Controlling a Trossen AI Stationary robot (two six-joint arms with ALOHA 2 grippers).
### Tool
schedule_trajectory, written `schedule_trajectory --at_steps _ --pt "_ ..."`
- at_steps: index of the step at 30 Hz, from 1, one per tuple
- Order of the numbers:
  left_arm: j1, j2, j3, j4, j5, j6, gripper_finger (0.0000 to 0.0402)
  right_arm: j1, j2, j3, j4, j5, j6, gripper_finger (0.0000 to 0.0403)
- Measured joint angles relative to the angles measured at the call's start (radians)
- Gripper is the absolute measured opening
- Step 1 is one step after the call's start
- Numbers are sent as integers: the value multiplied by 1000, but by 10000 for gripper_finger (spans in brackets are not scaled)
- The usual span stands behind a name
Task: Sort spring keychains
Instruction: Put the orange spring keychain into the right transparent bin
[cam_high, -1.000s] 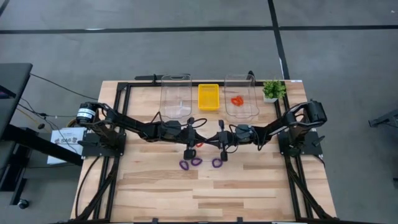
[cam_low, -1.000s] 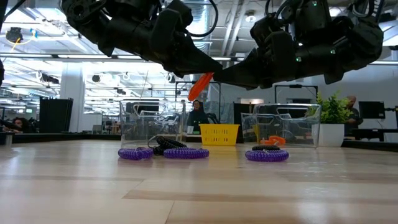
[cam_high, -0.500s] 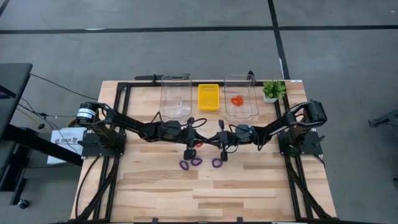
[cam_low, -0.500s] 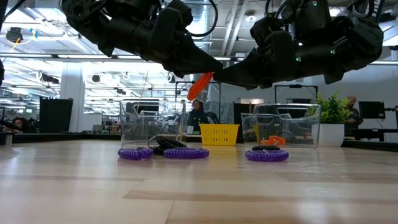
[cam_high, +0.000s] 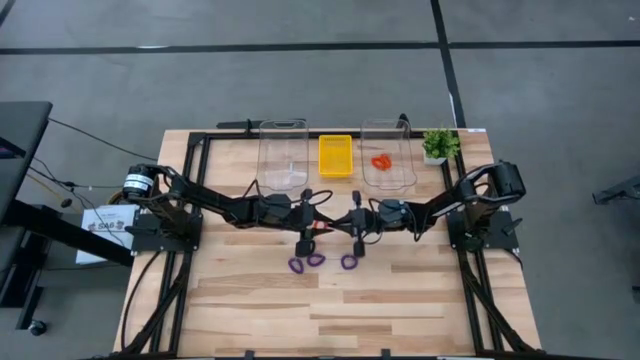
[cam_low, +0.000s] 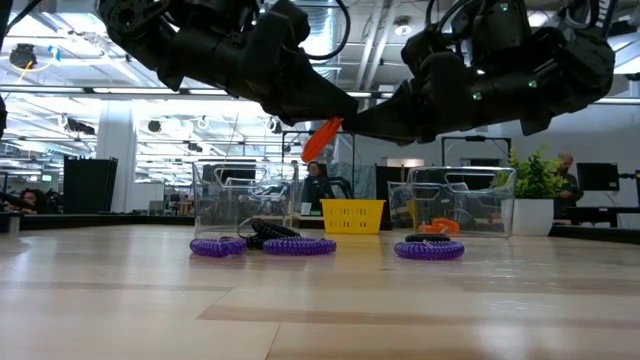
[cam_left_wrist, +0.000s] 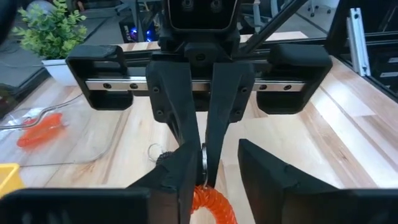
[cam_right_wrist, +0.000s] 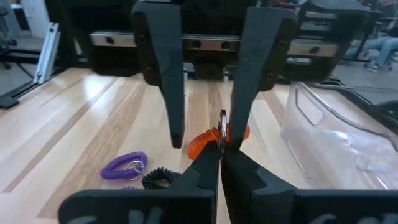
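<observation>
Handover mid-air: left gripper (cam_left_wrist: 217, 180) has just let go, fingers now apart; right gripper (cam_right_wrist: 221, 163) pinches the orange keychain (cam_right_wrist: 208, 140); next, right bin (cam_high: 388, 160).

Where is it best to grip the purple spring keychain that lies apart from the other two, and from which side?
Probably from straight above, pinching one side of the coil, one finger inside the loop and one outside. The purple spring keychain lies flat and low on the table, so a sideways approach offers little.
</observation>
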Motion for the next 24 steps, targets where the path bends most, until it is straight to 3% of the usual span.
schedule_trajectory --at_steps 13,24 --pt "-3 0 2 -43 -22 8 120 -10 -6 1 -24 -5 15 2" --pt "11 4 -2 -96 -44 23 125 21 -235 3 -353 -4 34 3"
